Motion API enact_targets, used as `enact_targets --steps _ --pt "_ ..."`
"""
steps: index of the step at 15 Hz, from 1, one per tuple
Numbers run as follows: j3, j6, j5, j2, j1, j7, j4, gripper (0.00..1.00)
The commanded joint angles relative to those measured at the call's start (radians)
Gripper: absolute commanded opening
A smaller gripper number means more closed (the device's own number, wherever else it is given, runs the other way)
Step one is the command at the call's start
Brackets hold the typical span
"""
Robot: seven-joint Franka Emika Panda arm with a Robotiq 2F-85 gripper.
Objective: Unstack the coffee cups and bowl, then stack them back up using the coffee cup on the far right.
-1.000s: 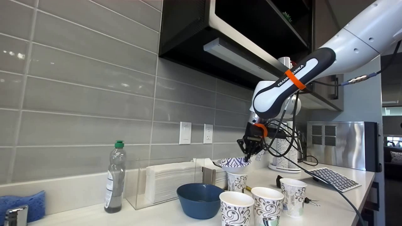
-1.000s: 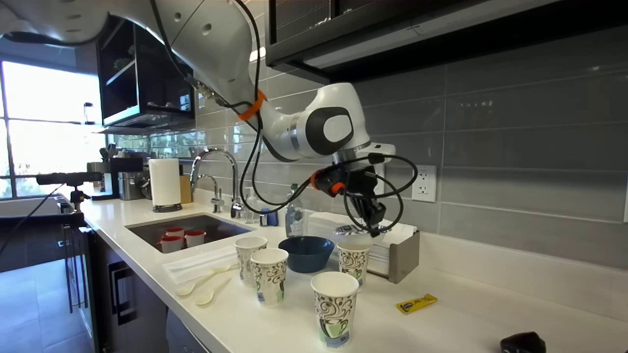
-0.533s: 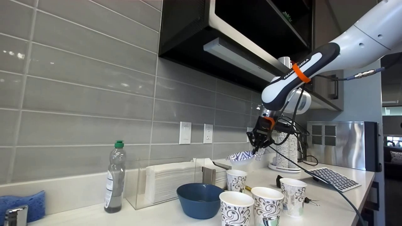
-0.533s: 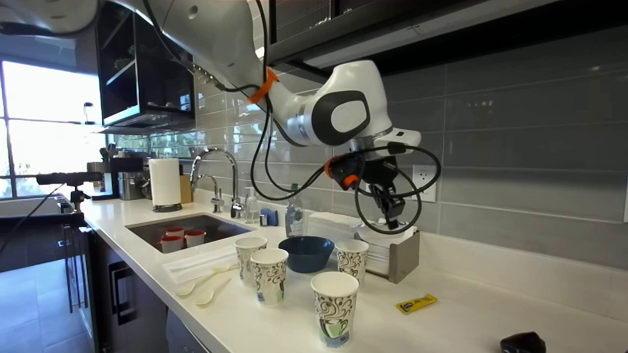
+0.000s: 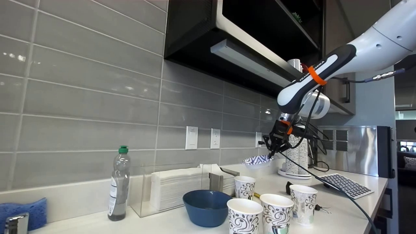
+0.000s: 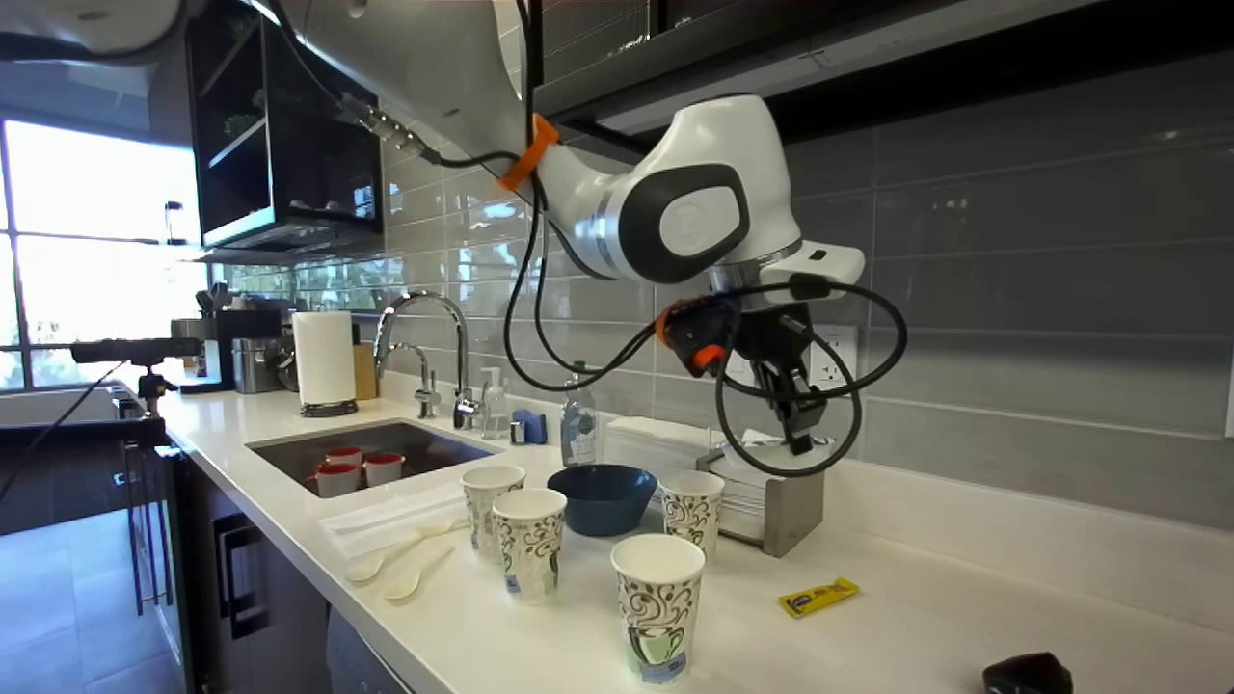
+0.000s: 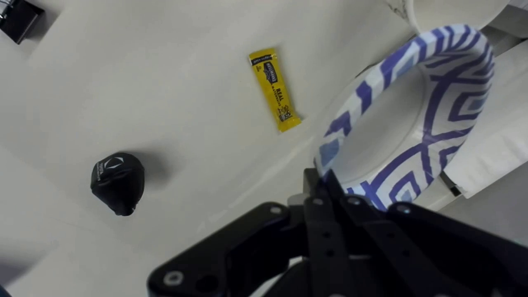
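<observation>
purple-patterned paper bowl (image 7: 406,123) hangs tilted, its rim clamped by the gripper (image 7: 324,178); in an exterior view, a cup (image 5: 244,217) near the blue bowl (image 5: 207,211) runs off the lower edge, base unseen.

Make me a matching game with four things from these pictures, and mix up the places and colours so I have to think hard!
Things:
1. Red-and-white mugs
2. Patterned bowl
3. Packet
4. Coffee cups

Places and colours:
A. Held at its rim by the tool
B. Standing upright on the counter
C. Inside the sink
D. Mostly yellow

Right pairs: 1-C, 2-A, 3-D, 4-B
</observation>
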Motion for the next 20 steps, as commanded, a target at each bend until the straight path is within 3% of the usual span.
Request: enact_targets --steps 1,8,10,14,20 --pt "-0.002 -0.005 0.003 0.001 0.000 -0.004 0.004 0.00" --pt "-0.033 -0.026 0.179 0.108 -0.075 -0.068 0.047 0.00" --pt "-0.028 0.019 0.236 0.151 -0.103 -0.130 0.056 0.00" --pt "0.000 -0.013 0.356 0.220 -0.157 -0.243 0.089 0.00" --pt "0.030 -0.040 0.406 0.288 -0.202 -0.343 0.116 0.00"
